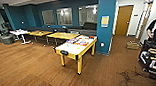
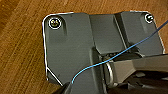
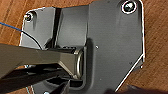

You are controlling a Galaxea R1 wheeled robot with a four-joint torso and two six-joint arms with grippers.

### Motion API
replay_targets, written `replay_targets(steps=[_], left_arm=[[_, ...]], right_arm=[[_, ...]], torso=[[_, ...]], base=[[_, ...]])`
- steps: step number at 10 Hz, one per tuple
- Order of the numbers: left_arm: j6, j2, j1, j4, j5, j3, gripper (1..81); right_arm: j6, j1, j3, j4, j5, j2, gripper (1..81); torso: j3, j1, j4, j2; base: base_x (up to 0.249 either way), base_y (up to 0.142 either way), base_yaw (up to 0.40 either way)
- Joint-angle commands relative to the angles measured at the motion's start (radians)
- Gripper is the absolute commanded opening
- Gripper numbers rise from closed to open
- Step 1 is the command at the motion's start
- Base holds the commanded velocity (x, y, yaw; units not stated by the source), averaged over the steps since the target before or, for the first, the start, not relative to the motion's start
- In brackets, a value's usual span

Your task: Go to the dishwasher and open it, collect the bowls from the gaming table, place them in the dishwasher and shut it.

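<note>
The gaming table (image 1: 69,49) stands in the middle of the room, some way ahead of me. It has a white top, yellow sides and yellow legs. Colourful board games and cards (image 1: 79,41) lie on its far half. I cannot make out the bowls among them. The dishwasher is out of view. Both wrist views look down on the brown wooden floor (image 2: 20,37) past my own dark plate and bar, and a thin blue cable (image 2: 112,58) crosses the left one.
Two yellow wooden-topped tables (image 1: 62,35) and a small white table (image 1: 18,32) stand behind, before a dark sofa (image 1: 89,26). A blue pillar (image 1: 107,22) rises beside the gaming table. A person (image 1: 154,28) and a dark frame with pale bars (image 1: 150,56) are at far right, and a box (image 1: 132,45) lies near a wooden door (image 1: 123,19).
</note>
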Motion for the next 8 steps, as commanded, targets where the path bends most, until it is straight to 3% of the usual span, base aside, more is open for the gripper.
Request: replay_targets(steps=[1,8], left_arm=[[0.001,-0.003,-0.036,0.006,0.049,0.000,81.1],[0.001,-0.003,-0.034,0.006,0.049,-0.001,81.1]], right_arm=[[0.002,0.044,0.003,-0.001,-0.053,0.006,81.1],[0.002,0.043,0.003,-0.001,-0.053,0.006,81.1]], torso=[[0.000,0.000,0.000,0.000],[0.000,-0.001,0.000,-0.001]], base=[[0.000,0.000,0.000],[0.087,0.000,0.000]])
